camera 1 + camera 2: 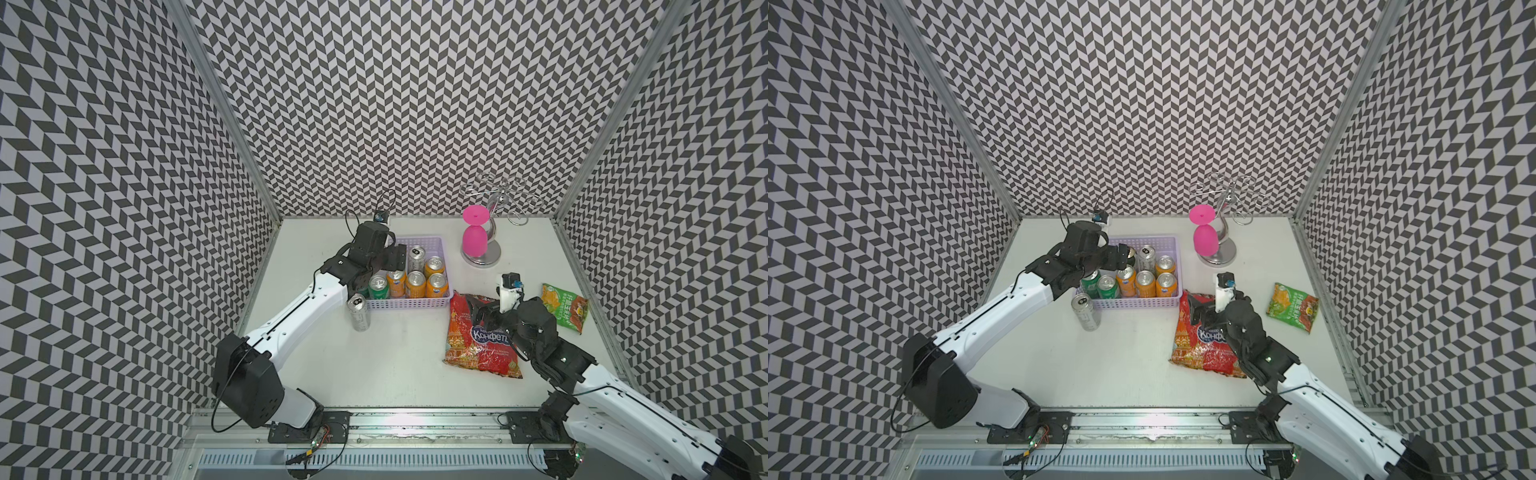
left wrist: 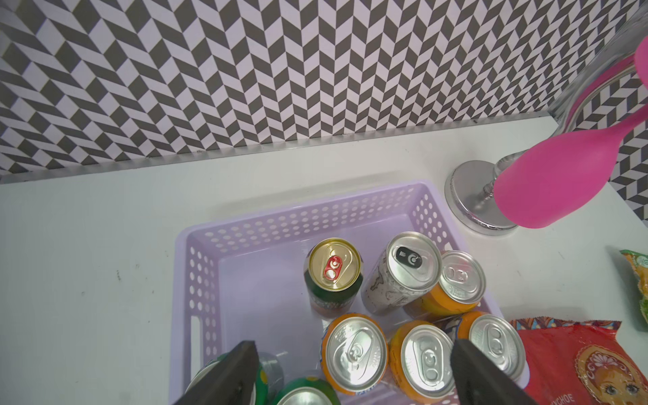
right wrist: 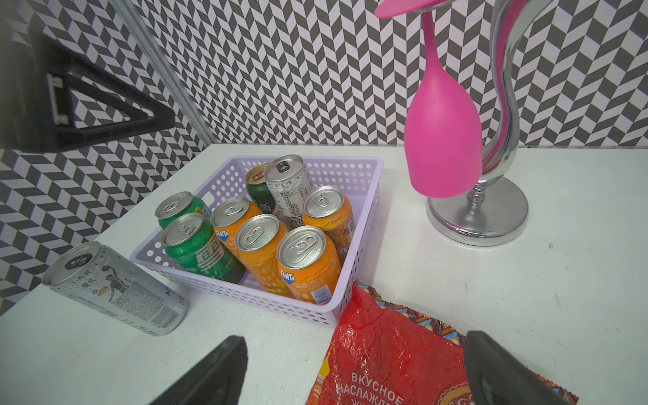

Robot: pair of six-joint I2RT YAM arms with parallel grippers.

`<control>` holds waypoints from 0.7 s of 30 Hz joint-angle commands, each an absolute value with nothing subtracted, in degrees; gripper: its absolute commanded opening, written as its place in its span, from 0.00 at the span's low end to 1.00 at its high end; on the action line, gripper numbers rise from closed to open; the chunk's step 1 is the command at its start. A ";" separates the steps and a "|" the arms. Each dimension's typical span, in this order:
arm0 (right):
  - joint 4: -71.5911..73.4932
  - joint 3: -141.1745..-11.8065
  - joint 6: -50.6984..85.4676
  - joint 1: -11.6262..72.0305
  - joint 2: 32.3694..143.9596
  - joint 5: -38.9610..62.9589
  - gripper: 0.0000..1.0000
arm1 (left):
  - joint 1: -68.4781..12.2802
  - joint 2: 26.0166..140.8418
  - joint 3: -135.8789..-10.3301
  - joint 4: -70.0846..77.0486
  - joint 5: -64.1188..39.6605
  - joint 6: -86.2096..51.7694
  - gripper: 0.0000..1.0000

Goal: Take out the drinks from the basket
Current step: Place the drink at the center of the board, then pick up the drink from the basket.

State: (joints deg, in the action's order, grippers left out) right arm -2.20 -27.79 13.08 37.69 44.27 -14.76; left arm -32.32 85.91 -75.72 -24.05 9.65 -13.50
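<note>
Orange cans in lilac basket beneath left jaws, wide apart, empty.

Left gripper pretty much covers the gold-top can in a top view. Left wrist view chops off both green cans at the edge, one half behind a finger. Red bag is cropped in the wrist views too, and the right arm sits over part of it from above.

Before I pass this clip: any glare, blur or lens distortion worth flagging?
In both top views: glare on the front rail, walls splay outward. Left wrist: cans sharp, pink glass stretched by the lens. Right wrist: left arm dark and soft, basket crisp.
</note>
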 commanded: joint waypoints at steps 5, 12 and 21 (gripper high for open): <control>-1.32 -28.03 13.52 37.53 43.55 -15.31 1.00 | -33.92 95.54 -84.45 -22.54 5.90 -11.47 0.89; -1.40 -27.86 13.53 37.53 43.44 -15.30 1.00 | -34.95 104.19 -90.43 -24.50 5.28 -10.79 0.89; -1.58 -27.84 13.43 37.53 43.24 -15.59 1.00 | -35.51 112.68 -96.06 -26.49 5.62 -9.64 0.84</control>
